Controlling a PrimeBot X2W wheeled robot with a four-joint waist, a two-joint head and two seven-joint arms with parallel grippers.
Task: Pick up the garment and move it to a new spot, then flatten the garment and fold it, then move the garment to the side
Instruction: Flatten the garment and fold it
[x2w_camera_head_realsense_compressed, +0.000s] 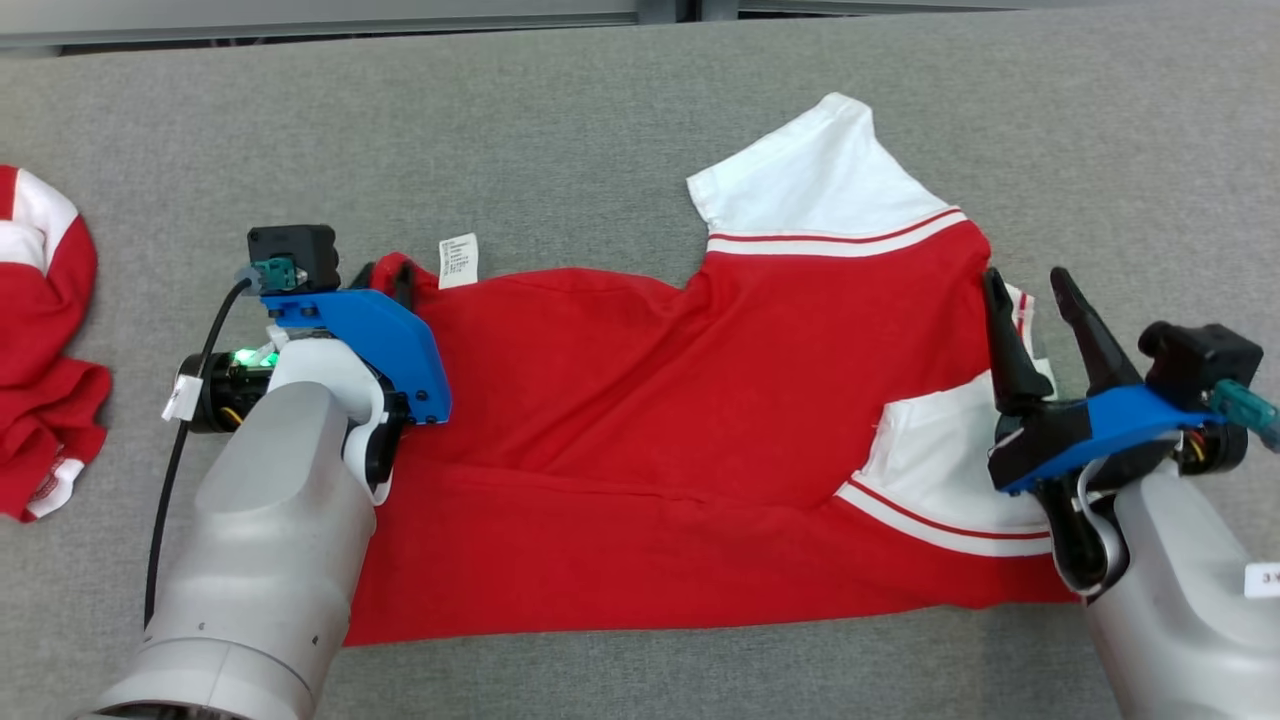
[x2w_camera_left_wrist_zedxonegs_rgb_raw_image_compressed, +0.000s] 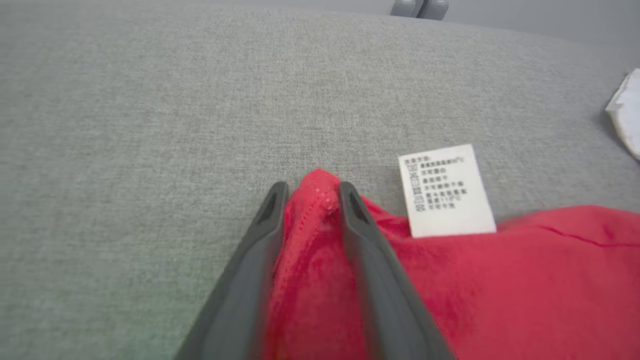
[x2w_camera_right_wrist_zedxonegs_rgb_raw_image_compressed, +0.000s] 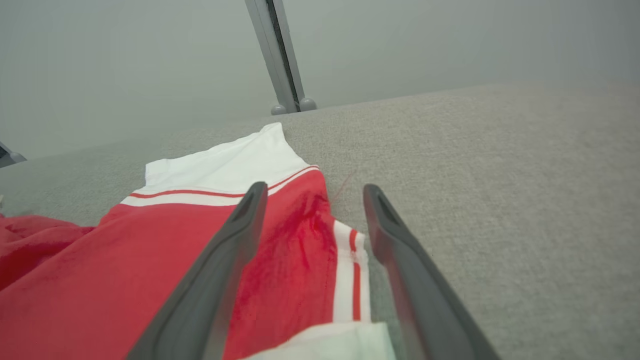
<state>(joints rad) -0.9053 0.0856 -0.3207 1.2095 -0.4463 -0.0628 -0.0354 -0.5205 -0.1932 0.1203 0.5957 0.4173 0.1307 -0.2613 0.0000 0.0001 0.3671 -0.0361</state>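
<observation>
- The shirt (x2w_camera_head_realsense_compressed: 640, 400), red with white sleeves, lies spread on the grey worktop (x2w_camera_head_realsense_compressed: 600, 120). It isn't flat yet: the body is creased, and one sleeve is folded over the red at the end far from the label (x2w_camera_head_realsense_compressed: 458, 260).
- The left tool (x2w_camera_left_wrist_zedxonegs_rgb_raw_image_compressed: 310, 189) sits just beside the label, at the hem corner. Its two fingers press on either side of a raised ridge of red cloth, so I'd call it gripping the shirt there.
- The right tool (x2w_camera_head_realsense_compressed: 1027, 285) is well apart from the label, at the shirt's opposite end. Its jaws are wide apart with nothing in them, poised over the red shoulder and the striped trim (x2w_camera_right_wrist_zedxonegs_rgb_raw_image_compressed: 345, 270).
- The cloth looks like a light, soft knit. It should be limp, hang down from wherever it's held, and carry every wrinkle along with it.
- It's not fragile or slippery. The risk I see is a thin pinch sliding out, or two layers getting caught where only one is wanted.
- The best holds look like the stitched edges. The hem corner by the label is one, and the shoulder seam or trim at the end far from the label is the other.
- With both ends held it could be pulled taut and laid smooth.
- Another red and white garment (x2w_camera_head_realsense_compressed: 40, 350) lies well apart from the label, on the side away from the shirt.
</observation>
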